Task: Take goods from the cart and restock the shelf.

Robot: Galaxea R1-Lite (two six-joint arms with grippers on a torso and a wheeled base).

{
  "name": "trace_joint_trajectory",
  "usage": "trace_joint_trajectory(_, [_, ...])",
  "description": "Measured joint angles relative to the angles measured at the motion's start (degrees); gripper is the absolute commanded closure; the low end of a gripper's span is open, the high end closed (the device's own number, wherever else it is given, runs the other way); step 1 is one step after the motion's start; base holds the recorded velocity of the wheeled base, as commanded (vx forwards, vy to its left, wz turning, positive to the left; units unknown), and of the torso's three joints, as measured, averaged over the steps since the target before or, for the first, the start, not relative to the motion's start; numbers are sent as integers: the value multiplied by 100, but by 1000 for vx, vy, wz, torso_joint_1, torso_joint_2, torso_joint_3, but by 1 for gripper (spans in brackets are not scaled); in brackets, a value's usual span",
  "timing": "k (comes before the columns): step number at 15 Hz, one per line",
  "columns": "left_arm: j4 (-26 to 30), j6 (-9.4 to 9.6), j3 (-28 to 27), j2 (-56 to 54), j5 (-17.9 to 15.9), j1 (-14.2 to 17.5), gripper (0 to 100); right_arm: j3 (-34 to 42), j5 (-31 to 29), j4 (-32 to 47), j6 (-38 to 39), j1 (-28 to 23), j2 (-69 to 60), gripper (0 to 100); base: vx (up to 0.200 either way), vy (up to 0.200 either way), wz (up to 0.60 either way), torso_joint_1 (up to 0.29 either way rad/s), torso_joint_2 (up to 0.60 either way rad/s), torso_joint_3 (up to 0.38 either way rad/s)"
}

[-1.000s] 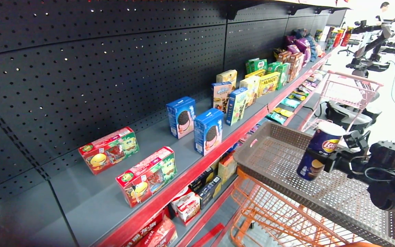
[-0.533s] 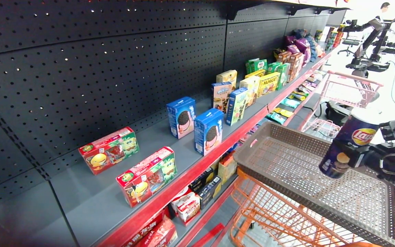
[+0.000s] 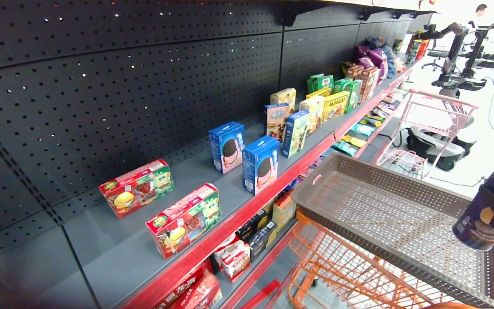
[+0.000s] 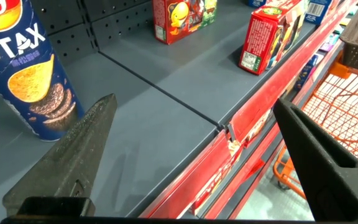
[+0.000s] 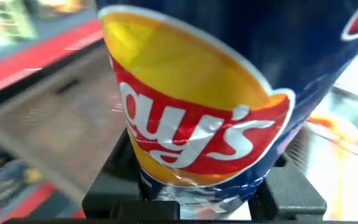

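Observation:
A dark blue chip can (image 3: 489,206) hangs tilted at the right edge of the head view, above the near right end of the brown perforated basket (image 3: 371,206). My right gripper (image 5: 204,200) is shut on that chip can (image 5: 197,106), its black fingers clamped against the lower body. My left gripper (image 4: 196,106) stands open over the grey shelf (image 4: 154,124) with nothing between its fingers. A second chip can (image 4: 27,68) stands upright on the shelf beside it. The basket holds no goods and rests on the orange cart (image 3: 337,274).
On the grey shelf (image 3: 114,244) lie two red boxes (image 3: 137,187) (image 3: 185,219), then two blue cookie boxes (image 3: 226,146) (image 3: 260,164) and several more cartons farther along. A red strip edges the shelf front (image 3: 247,210). A pink cart (image 3: 435,116) stands beyond.
My right gripper has carried the chip can to the right, from over the basket's middle to the right edge of the head view. The goods on the shelf have stayed put.

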Motion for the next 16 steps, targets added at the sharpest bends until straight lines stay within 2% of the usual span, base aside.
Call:
trace_joint_trajectory(1, [0,0,0,0,0,5,0,121,-477,101,-202,121,-190,100,0,0,0,0,0,0])
trace_joint_trajectory(2, [0,0,0,0,0,5,0,282,-600,162,-334,201,-347,100,0,0,0,0,0,0])
trace_joint_trajectory(16, [0,0,0,0,0,5,0,502,-560,213,-422,532,-852,100,0,0,600,3,2,1])
